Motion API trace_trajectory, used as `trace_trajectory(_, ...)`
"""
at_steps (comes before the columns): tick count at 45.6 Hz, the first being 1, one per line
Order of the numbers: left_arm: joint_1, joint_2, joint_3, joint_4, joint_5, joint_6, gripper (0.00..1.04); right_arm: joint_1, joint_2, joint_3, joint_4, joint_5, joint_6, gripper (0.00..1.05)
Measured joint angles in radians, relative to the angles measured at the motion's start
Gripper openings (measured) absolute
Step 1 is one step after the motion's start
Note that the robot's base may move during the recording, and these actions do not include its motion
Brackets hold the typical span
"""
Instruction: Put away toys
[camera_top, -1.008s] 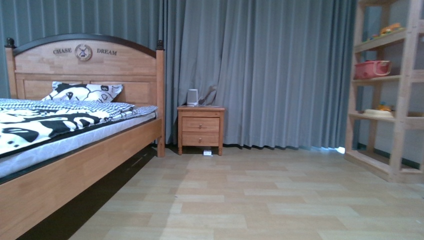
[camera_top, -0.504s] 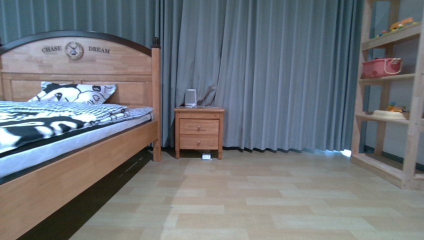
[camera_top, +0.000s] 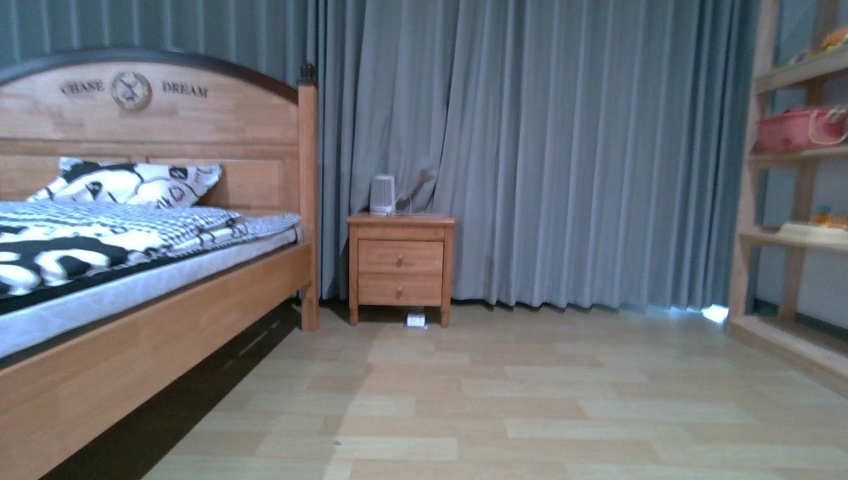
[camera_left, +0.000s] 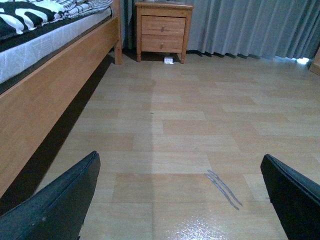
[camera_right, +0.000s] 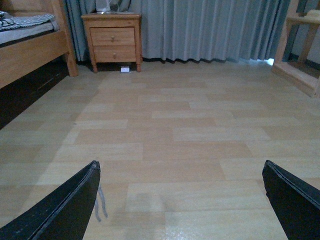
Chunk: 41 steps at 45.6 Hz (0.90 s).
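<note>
Floor (camera_top: 520, 400) is most of what you get here, pale wood-look planks running out to a grey curtain (camera_top: 560, 150) at 12 o'clock in the front view. Bed (camera_top: 150, 330) sits at 9 o'clock: wooden frame, headboard (camera_top: 150, 130) with "CHASE DREAM" on it, a black-and-white cartoon pillow (camera_top: 130, 183) leaning against the headboard, and a matching blanket (camera_top: 90, 235) spread over the mattress. Just beside the bedpost, around 11 o'clock, there's a two-drawer nightstand (camera_top: 400, 260) with a small white gadget (camera_top: 382, 193) on top and a little white scrap (camera_top: 416, 320) on the floor under it. Over at 3 o'clock is an open wooden shelf (camera_top: 752, 200) with a pink basket (camera_top: 800, 130) on it; the other stuff on it is too blurry to call.

The toy doesn't show in any of the three views, so I can't tell where it is or which way its long axis runs.

Left pincer (camera_left: 179, 160): black fingers (camera_left: 60, 205) spread wide, nothing between them, just floor and a grey scuff (camera_left: 223, 189). Right pincer (camera_right: 180, 165): same deal, fingers (camera_right: 65, 210) wide apart, holding nothing, floor underneath.
</note>
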Motion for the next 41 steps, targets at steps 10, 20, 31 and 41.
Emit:
trace_trajectory(10, 0.0, 0.001, 0.0, 0.0, -0.001, 0.0, 0.99, 0.0, 0.0, 0.0, 0.0, -0.003, 0.0, 0.99)
trace_trajectory(20, 0.0, 0.001, 0.0, 0.0, 0.0, 0.0, 0.99, 0.0, 0.0, 0.0, 0.0, -0.002, 0.0, 0.99)
trace_trajectory(31, 0.0, 0.001, 0.0, 0.0, 0.0, 0.0, 0.99, 0.0, 0.0, 0.0, 0.0, 0.0, 0.0, 0.99)
trace_trajectory(41, -0.001, 0.005, 0.0, 0.0, 0.004, 0.0, 0.99, -0.002, 0.001, 0.0, 0.0, 0.008, 0.0, 0.99)
